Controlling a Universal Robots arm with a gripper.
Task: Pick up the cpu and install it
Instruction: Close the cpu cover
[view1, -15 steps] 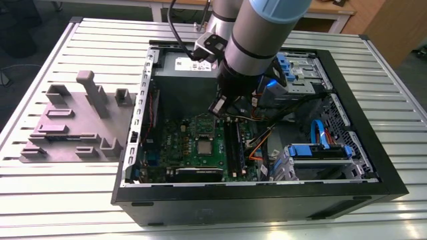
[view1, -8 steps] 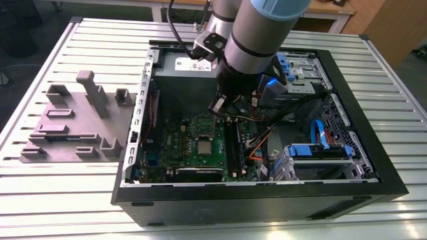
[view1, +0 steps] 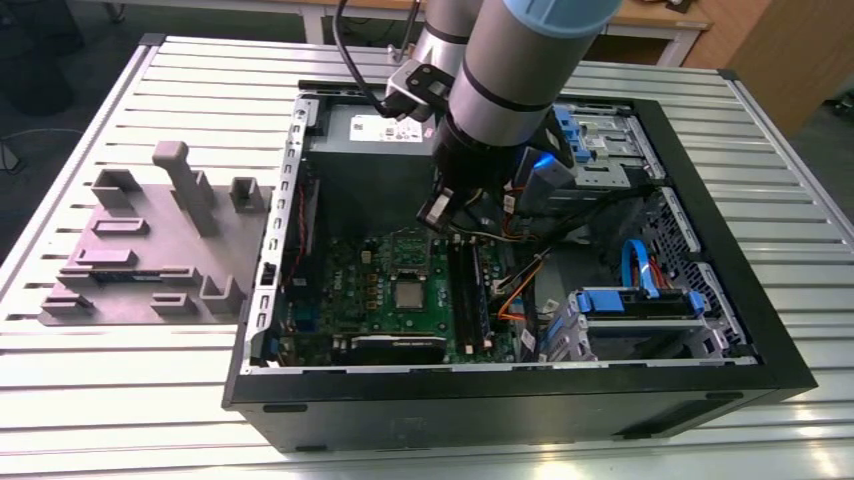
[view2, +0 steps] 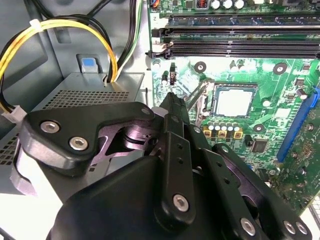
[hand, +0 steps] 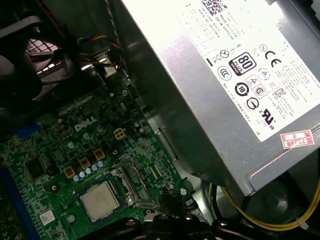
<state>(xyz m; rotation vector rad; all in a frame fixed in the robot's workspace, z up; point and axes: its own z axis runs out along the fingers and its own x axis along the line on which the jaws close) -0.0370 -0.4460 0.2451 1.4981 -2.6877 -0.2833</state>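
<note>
On the exterior view's left, a grey fixture block (view1: 154, 250) lies on the slatted table (view1: 80, 410) beside the open computer case (view1: 521, 405). Further right, the cpu (view1: 407, 293) sits flat in its socket on the green motherboard (view1: 354, 300), pale silver top up, so seating looks done. The gripper (view2: 172, 102) hangs above and near it, fingertips drawn together, holding nothing. Any further move calls for staying clear of the yellow cables (view2: 60, 25).
</note>
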